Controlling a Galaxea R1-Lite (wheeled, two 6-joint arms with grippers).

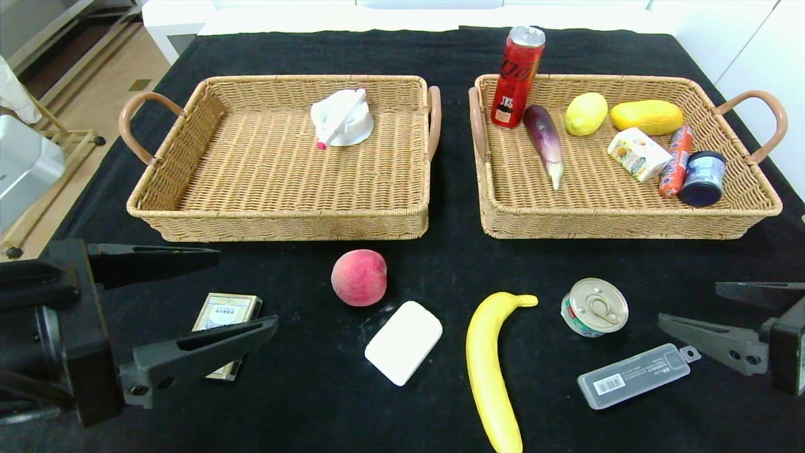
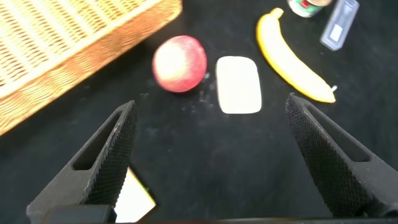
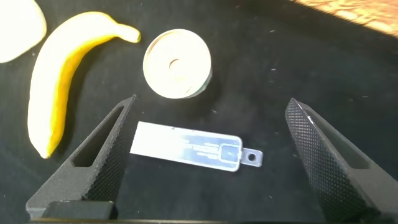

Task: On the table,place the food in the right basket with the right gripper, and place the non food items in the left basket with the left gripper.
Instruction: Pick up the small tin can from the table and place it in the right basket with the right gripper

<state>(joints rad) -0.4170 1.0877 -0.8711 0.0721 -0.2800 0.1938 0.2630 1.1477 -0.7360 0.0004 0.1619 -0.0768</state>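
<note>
On the black cloth in front of the baskets lie a peach (image 1: 358, 277), a white block (image 1: 404, 341), a banana (image 1: 492, 368), a tin can (image 1: 595, 307) and a clear plastic case (image 1: 635, 375). A small card box (image 1: 225, 311) lies partly under my left gripper (image 1: 246, 289), which hovers open at the near left. My right gripper (image 1: 688, 303) hovers open at the near right, above the plastic case (image 3: 186, 145), beside the tin can (image 3: 177, 63). The left wrist view shows the peach (image 2: 180, 63) and white block (image 2: 238, 84) ahead of the open left gripper (image 2: 211, 102).
The left basket (image 1: 277, 217) holds one white object (image 1: 341, 117). The right basket (image 1: 622, 229) holds a red drink can (image 1: 517, 75), an eggplant (image 1: 544, 142), a lemon (image 1: 585, 114), a yellow fruit (image 1: 646, 117), a carton (image 1: 638, 153), a sausage (image 1: 676, 160) and a blue tub (image 1: 702, 178).
</note>
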